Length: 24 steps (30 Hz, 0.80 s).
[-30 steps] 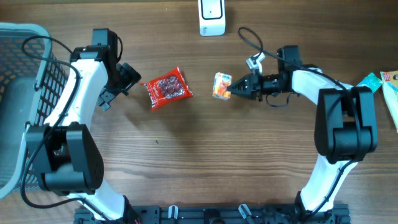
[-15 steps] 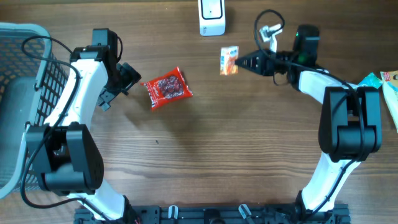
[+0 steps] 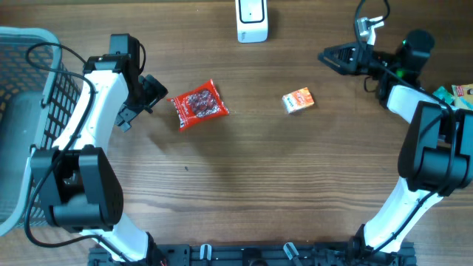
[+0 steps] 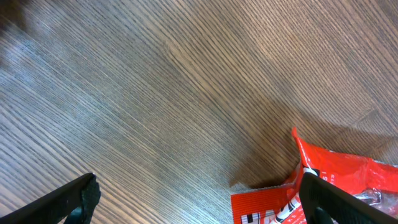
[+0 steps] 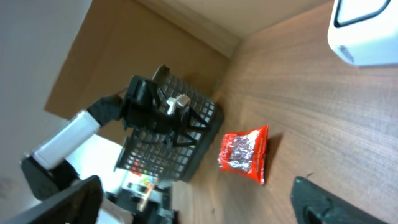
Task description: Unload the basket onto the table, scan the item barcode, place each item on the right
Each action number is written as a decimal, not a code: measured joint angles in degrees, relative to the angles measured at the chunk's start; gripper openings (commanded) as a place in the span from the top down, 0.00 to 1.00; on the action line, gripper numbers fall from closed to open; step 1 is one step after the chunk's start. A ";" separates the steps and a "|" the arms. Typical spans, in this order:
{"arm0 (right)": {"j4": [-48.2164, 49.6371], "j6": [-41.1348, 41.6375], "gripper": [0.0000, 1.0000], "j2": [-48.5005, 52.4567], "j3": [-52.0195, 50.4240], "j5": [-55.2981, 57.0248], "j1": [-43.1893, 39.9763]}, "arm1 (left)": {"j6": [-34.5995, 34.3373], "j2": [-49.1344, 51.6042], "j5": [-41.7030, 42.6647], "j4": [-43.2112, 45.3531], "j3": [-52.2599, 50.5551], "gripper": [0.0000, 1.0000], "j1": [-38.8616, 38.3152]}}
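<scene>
A small orange box [image 3: 298, 100] lies flat on the table, right of the middle, with nothing touching it. My right gripper [image 3: 327, 58] hangs open behind and to the right of it, nothing between its fingers [image 5: 339, 200]. The white scanner [image 3: 251, 19] stands at the back edge and shows at the top right of the right wrist view [image 5: 367, 28]. A red packet [image 3: 199, 105] lies left of centre. My left gripper [image 3: 153, 92] stands open just left of it; in the left wrist view the red packet [image 4: 348, 180] reaches to the right fingertip [image 4: 336, 199].
A grey basket [image 3: 29, 89] fills the left edge of the table and also appears as a dark basket [image 5: 180, 143] in the right wrist view. Several packaged items [image 3: 457, 96] lie at the right edge.
My right gripper carried the orange box back and to the right, then opened; the box now lies on the table and the gripper has drawn further back right. The left arm has not moved.
</scene>
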 measured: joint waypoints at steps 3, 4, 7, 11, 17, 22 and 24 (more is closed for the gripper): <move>16.76 6.51 0.01 0.22 -0.15 0.09 0.09 | 0.00 0.00 -0.02 0.04 0.00 0.00 0.00; 28.04 12.46 0.00 0.33 -0.15 0.98 0.07 | 0.00 0.00 0.00 0.02 0.00 0.00 0.00; 27.21 16.85 0.01 0.33 -0.15 4.79 0.09 | 0.00 0.00 -0.02 0.02 0.00 0.00 0.00; -3.19 2.34 0.01 0.39 0.09 11.69 0.09 | 0.00 0.00 0.00 0.00 0.00 0.00 0.00; -42.73 -28.65 0.01 0.66 2.58 32.13 0.09 | 0.00 0.00 0.00 0.00 0.00 0.00 0.00; -77.88 -56.35 0.00 0.66 16.79 62.66 2.49 | 0.00 0.00 -0.02 0.04 0.00 0.00 0.00; -80.28 -68.52 0.07 0.63 21.81 71.23 6.93 | 0.00 0.00 -0.02 0.00 0.00 0.00 0.00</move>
